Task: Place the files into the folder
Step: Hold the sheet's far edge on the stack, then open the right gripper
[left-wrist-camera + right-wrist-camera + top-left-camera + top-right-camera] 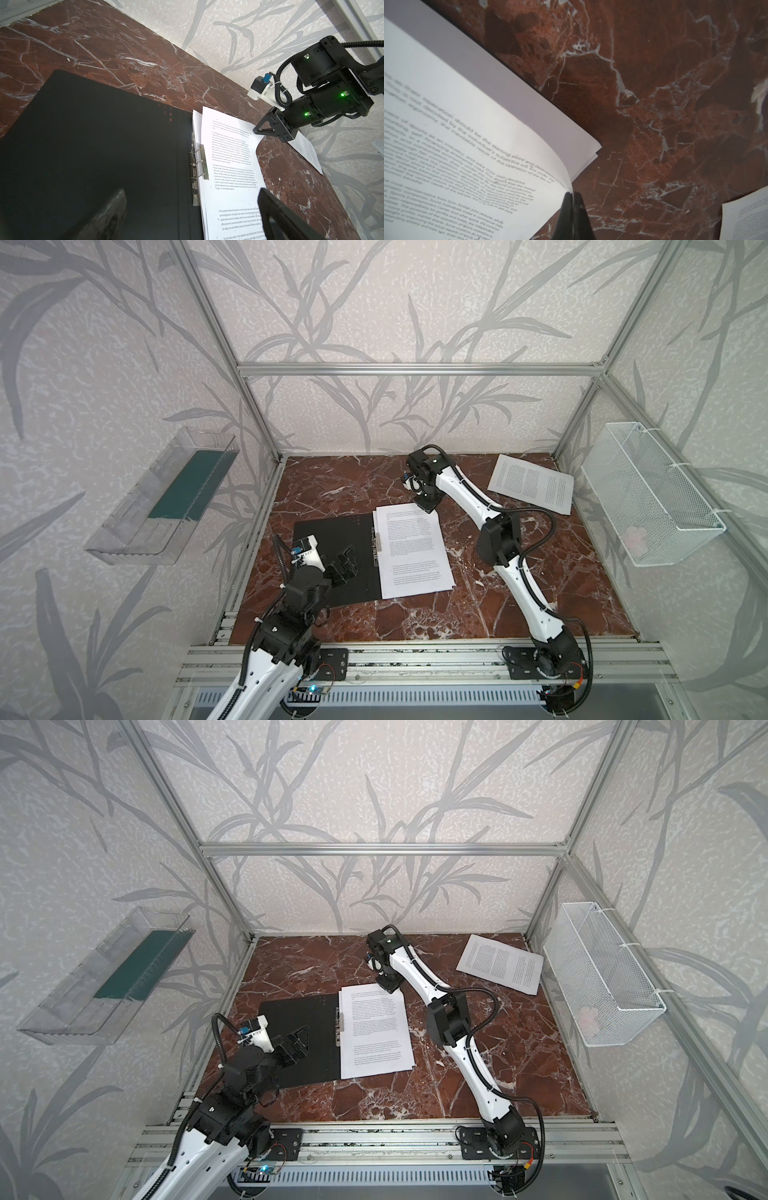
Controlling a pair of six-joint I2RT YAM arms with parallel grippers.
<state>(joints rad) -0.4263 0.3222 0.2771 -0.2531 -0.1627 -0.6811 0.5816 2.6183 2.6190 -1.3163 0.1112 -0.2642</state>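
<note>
Presently, item by item.

- **Folder** (pixel 332 556): lying open on the tabletop (pixel 415 626), black inside facing up, with the metal clip (pixel 377 543) running beside the spine.
- **Files** (pixel 411 556): a stack is resting on the folder's right leaf, its edge touching the clip. Whether it is tucked under cannot be told. Stray sheets (pixel 531 484) are lying well apart, near the far right corner.
- **Right pincer** (pixel 571 195): pressed together on the far right corner of the top sheet, which is curling upward off the stack.
- **Left pincer** (pixel 347 560): spread wide, hovering over the folder's left leaf and holding nothing.
- **Handling, files:** the paper is looking light, limp and likely slippery, sheet on sheet. A corner pinch is bending it rather than carrying it, and a hard tug is risking a crease or tear. The best hold is probably an edge or corner, drawn low and slow.
- **Handling, folder:** it is looking stiffer than the paper. Its outer edge is probably offering the safest grip for closing.
</note>
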